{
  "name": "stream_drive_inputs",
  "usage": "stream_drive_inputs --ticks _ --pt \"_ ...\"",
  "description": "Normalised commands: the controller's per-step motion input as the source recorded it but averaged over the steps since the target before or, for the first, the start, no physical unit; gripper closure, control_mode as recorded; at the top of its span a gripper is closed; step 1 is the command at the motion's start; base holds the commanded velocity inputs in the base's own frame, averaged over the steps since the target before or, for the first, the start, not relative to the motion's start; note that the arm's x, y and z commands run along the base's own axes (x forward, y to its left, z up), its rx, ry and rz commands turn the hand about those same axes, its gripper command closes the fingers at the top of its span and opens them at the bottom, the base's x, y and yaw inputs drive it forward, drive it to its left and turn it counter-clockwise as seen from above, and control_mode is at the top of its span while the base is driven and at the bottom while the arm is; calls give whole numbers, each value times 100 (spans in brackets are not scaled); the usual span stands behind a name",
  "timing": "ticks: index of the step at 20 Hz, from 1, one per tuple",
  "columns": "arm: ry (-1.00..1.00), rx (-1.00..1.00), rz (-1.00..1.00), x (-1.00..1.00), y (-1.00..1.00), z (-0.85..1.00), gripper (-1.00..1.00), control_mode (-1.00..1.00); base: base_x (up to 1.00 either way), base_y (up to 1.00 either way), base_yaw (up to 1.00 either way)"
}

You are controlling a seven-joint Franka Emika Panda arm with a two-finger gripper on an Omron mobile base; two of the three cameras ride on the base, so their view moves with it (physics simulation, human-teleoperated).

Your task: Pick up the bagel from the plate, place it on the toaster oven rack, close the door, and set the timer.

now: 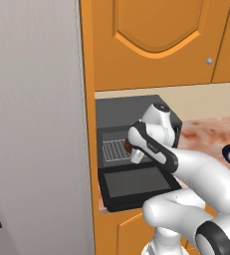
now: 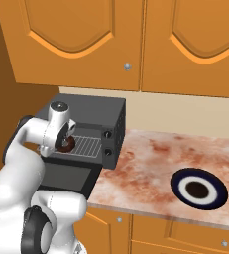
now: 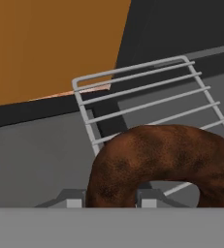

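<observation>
1. Glossy dark brown ring-shaped bagel [image 3: 162, 157], mottled and rough-crusted, sits at lower centre of the hand view, clamped in the closed two-finger gripper [image 3: 106, 198].
2. One bagel, held above the silver wire toaster oven rack [image 3: 147, 97] of thin parallel bars.
3. One flat black glass-windowed door [image 1: 139, 184] hangs open, centre-low in the left base view.
4. One round white plate with a navy ring [image 2: 199, 190] lies on the mottled reddish stone counter [image 2: 145, 168], lower right in the right base view.

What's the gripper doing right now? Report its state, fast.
Gripper: shut on the bagel, holding it over the toaster oven rack.
</observation>
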Motion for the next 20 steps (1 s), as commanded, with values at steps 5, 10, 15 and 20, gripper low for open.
stream_drive_inputs --ticks 5,10,15,20 --pt "0 5 -6 14 0 0 100 -100 0 0 0" --pt "0 4 -5 15 0 0 100 -100 0 0 0" --pt "1 3 -4 18 0 0 -100 -100 0 0 0" --pt "0 3 -2 2 0 2 -100 -100 0 0 0"
